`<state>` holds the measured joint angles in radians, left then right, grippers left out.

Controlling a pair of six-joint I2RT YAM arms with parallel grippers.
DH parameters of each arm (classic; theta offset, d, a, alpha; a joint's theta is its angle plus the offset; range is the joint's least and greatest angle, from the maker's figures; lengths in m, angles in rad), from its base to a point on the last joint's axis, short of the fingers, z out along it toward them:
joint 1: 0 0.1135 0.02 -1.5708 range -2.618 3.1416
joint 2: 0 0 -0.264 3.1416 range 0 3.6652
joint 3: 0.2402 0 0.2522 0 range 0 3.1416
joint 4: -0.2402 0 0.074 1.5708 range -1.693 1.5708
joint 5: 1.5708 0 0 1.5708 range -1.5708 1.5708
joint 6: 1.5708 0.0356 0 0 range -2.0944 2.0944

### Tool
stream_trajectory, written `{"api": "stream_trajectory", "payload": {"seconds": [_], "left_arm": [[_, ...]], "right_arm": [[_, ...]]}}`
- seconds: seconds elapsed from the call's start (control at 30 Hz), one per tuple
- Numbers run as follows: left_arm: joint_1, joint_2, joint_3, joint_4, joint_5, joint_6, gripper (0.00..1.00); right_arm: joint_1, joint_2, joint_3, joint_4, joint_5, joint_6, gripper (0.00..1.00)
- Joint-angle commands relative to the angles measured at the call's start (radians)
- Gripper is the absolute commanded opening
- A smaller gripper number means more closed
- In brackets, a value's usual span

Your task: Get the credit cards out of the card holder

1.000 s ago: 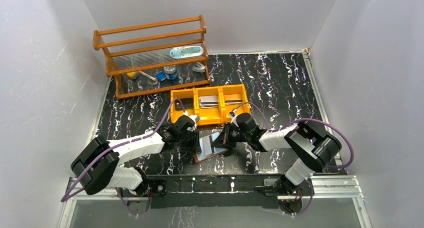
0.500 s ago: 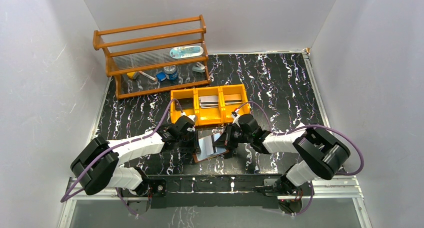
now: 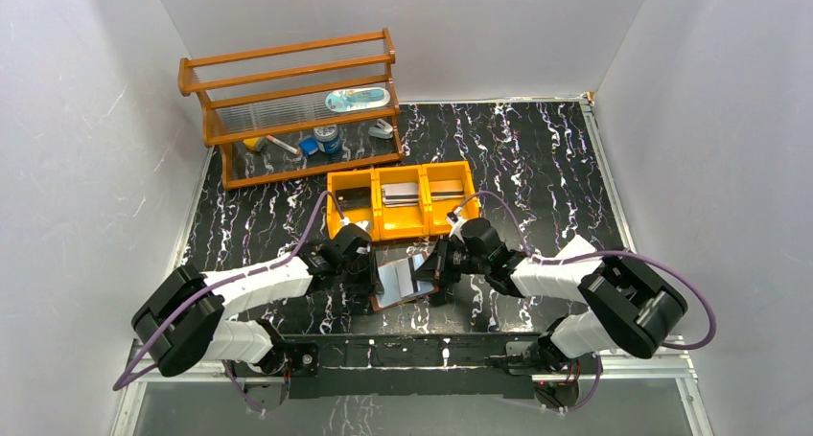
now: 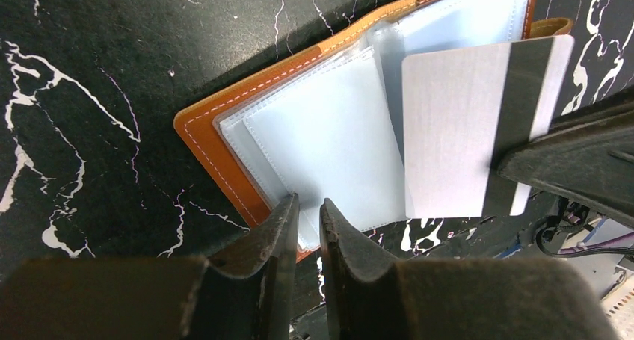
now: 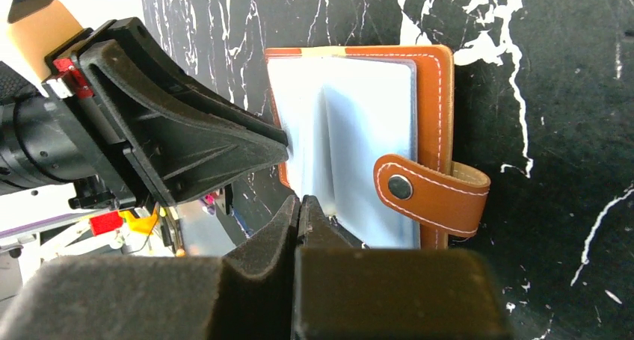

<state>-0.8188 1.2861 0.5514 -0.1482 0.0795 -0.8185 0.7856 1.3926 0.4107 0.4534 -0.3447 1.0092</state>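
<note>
The card holder (image 4: 209,142) lies open on the black marbled table (image 4: 90,71). The left gripper (image 4: 308,205) pinches its near sleeve edge. A silver, dark-striped card (image 4: 456,131) protrudes, clamped under the right gripper's finger (image 4: 568,157).

Brown card holder (image 5: 431,78), black white-veined table (image 3: 537,158)

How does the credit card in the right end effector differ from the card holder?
The credit card is silvery white with a dark stripe; the card holder is brown leather with pale blue sleeves. The credit card is pinched by the right end effector; the card holder lies open on the table, the left end effector clamping its sleeves. The credit card looks smaller than the card holder. Both are flat rectangles.
</note>
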Motion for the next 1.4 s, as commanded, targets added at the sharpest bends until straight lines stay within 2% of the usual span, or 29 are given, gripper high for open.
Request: {"api": "stream_trajectory", "payload": {"seconds": [0.0, 0.33, 0.57, 0.77, 1.23, 1.37], "left_arm": [[-0.003, 0.015, -0.029, -0.118, -0.086, 0.012, 0.17], [-0.003, 0.015, -0.003, -0.157, -0.102, 0.042, 0.17], [-0.003, -0.005, 0.003, -0.181, -0.119, 0.054, 0.17], [-0.003, -0.01, 0.016, -0.194, -0.119, 0.063, 0.17], [-0.003, -0.084, 0.072, -0.283, -0.17, 0.083, 0.19], [-0.003, -0.128, 0.061, -0.283, -0.158, 0.081, 0.26]], "right_arm": [[0.002, -0.056, 0.022, -0.047, 0.025, -0.052, 0.04], [-0.004, -0.095, 0.046, -0.129, 0.065, -0.086, 0.04], [-0.024, -0.192, 0.075, -0.253, 0.134, -0.129, 0.04], [-0.035, -0.226, 0.079, -0.295, 0.162, -0.139, 0.04], [-0.12, -0.245, 0.052, -0.243, 0.057, -0.139, 0.04], [-0.136, -0.243, 0.041, -0.242, 0.037, -0.13, 0.03]]}}
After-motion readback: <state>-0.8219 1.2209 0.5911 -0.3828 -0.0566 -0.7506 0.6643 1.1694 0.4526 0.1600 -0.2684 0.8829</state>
